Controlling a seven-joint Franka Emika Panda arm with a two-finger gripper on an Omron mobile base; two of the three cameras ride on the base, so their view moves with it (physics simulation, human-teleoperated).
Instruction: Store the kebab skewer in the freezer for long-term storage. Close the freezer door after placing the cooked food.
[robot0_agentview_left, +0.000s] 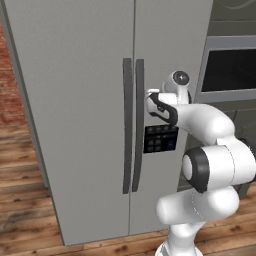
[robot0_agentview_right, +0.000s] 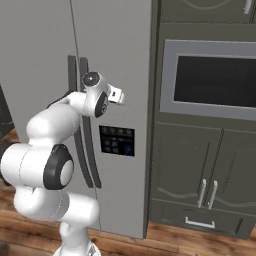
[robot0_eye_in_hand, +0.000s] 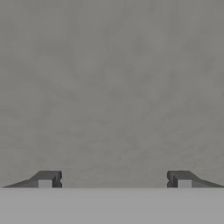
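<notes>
the big grey two-door unit stands shut in both base views, its two doors flush and their long dark handles side by side down the middle. the freezer door is the leaf with the black dispenser panel; in the left base view it lies at 3 o'clock of the plain door, and its handle runs just beside the other one. the freezer behind it is closed off, so nothing of its inside can be seen, and the kebab skewer cannot be made out anywhere.

the white arm reaches up from the base with its hand close against the freezer door, at 12 o'clock of the dispenser panel and at 3 o'clock of the handles. in the hand view the jaws stand wide apart with nothing between them, two dark tips facing flat grey door surface.

at 3 o'clock of the unit sits a dark oven window above dark cabinet doors. the floor is wooden planks.
</notes>
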